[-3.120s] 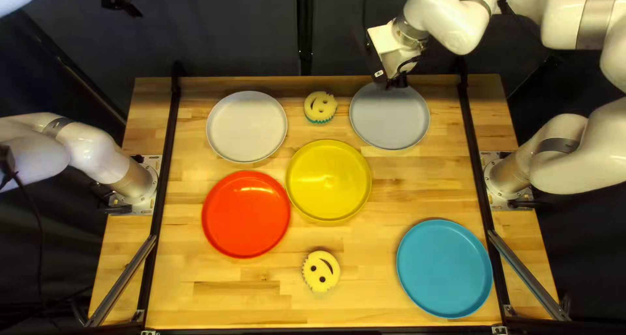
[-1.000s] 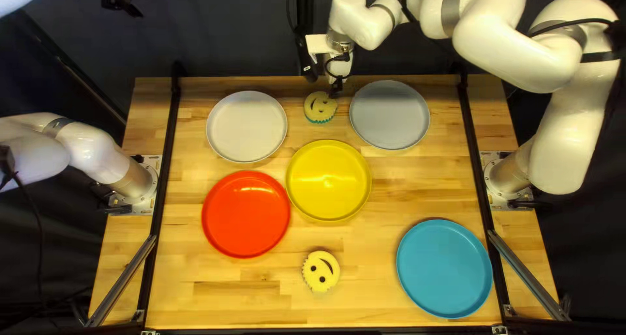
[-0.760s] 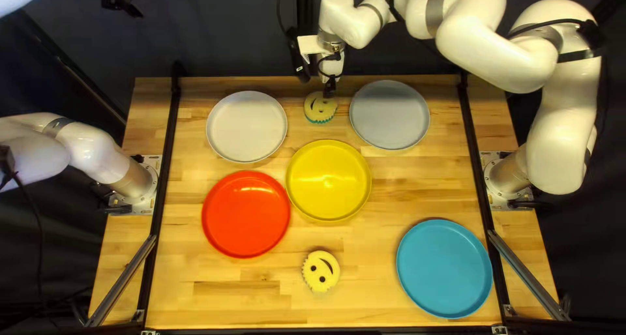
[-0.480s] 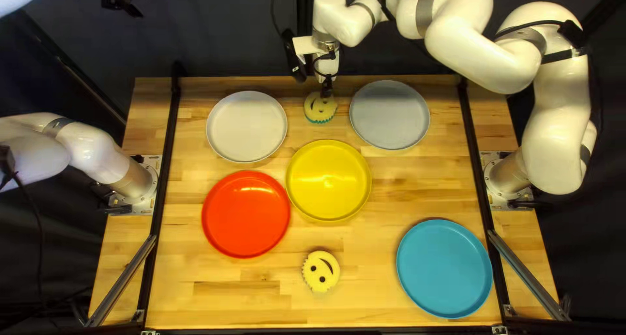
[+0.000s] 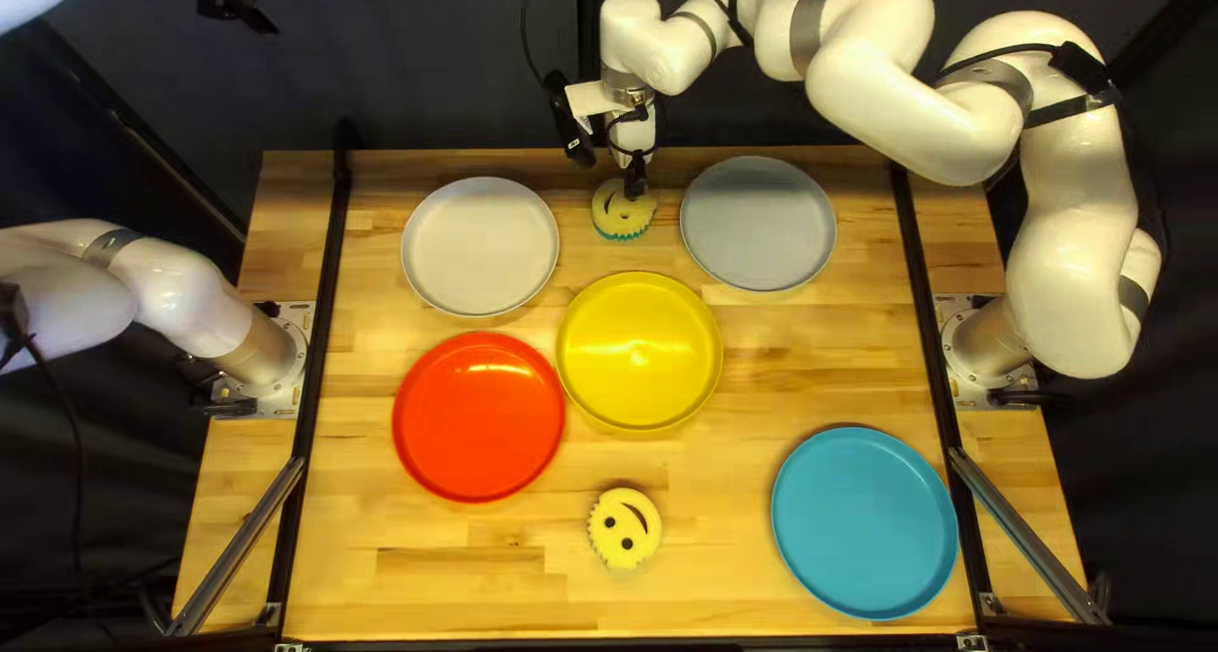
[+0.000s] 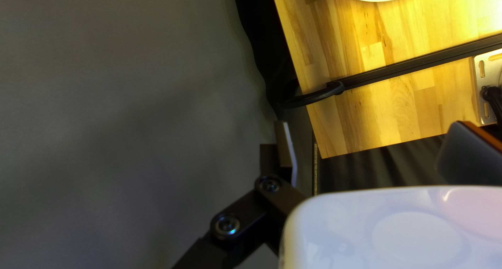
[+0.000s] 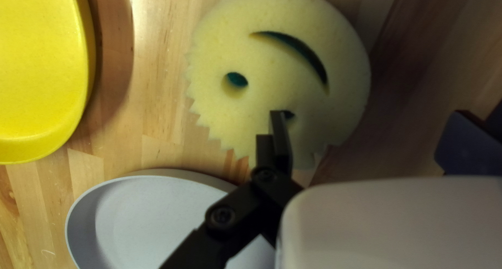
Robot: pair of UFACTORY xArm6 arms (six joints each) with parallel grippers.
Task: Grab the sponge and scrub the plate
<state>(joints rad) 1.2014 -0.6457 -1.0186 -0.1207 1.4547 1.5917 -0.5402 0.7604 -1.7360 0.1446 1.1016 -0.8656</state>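
At the upper centre of the top left view, my right gripper (image 5: 635,185) points down over the far sponge (image 5: 623,217), its arm (image 5: 876,100) bent, my left gripper (image 5: 241,5) raised at upper left; the left wrist view shows fingers (image 6: 285,149) spread, the right wrist view fingers (image 7: 281,143) parted, one above that sponge.

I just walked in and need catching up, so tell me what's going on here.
The right arm is reaching for a sponge: its tool is open just above the smiley sponge near the table's far edge. That sponge isn't gripped, so no scrubbing is going on. The left arm's tool is also open, with nothing between its fingers. A second sponge lies toward the near edge, untouched.
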